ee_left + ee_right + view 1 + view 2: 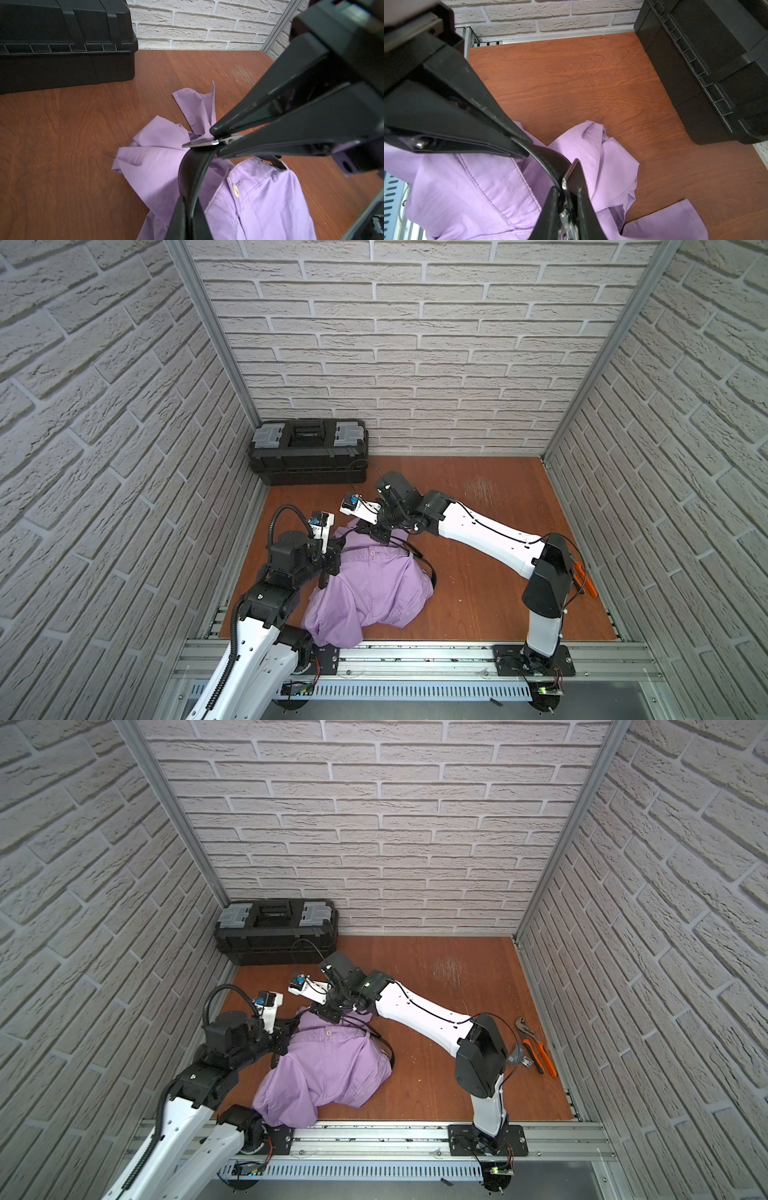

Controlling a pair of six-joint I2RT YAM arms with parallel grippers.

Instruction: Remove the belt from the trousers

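Close up, the right fingers (pixel 549 209) are clamped on the silver buckle (pixel 574 174) of the black belt (pixel 550 160), held over the lilac trousers (pixel 477 187). The left fingers (pixel 177 220) are pressed together on the strap near the buckle, so a short curved length of belt spans the two grips. Beneath lies the waistband with its pale button (pixel 235 189), crumpled on the brown tabletop (pixel 62 145). A black toolbox (pixel 309 452) stands apart in the far left corner against the brick wall.

In both top views the wrists and their cameras cover the fingers, so the grips show only in the wrist views. The top views show more of the belt, which curves along the right edge of the trousers. In a top view, orange-handled pliers (pixel 538 1048) lie by the right wall, just beyond the right arm's elbow.
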